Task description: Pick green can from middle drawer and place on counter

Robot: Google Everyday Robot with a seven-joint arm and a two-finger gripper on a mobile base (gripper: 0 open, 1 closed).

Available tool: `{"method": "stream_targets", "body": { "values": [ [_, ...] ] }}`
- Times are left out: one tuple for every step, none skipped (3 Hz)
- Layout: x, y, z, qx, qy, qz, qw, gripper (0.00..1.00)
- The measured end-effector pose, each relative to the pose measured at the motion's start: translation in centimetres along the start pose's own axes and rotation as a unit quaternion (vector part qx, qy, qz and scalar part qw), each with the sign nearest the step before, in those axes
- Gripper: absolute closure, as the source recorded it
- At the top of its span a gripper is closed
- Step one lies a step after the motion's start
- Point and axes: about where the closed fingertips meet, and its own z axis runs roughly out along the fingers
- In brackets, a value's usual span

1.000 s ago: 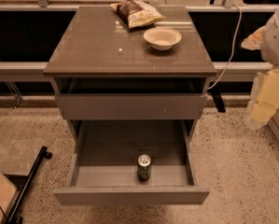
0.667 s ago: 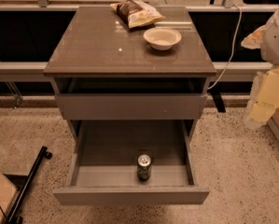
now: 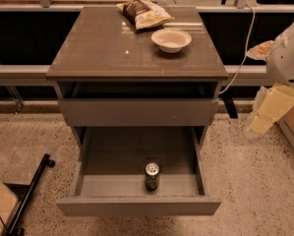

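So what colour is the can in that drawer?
Dark green can, silver top; camera view; gripper hangs far right.

One green can [image 3: 152, 175], two drawers [image 3: 136, 113] [image 3: 136, 205], one bowl [image 3: 171, 39], one bag [image 3: 144, 14], one claw [image 3: 263, 118] at right

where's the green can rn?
Camera view: the green can stands upright near the front of the open middle drawer, roughly centred; the gripper hangs at the right edge, beside the cabinet.
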Motion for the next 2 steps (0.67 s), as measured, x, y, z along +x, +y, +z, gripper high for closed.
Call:
{"method": "stream_targets", "body": {
  "values": [
    [1.17,-1.53,4.0,0.002,-0.038,0.025,0.9989,0.0],
    [1.13,-1.85,4.45,0.004,-0.042,0.027,0.9988,0.0]
  ]
}}
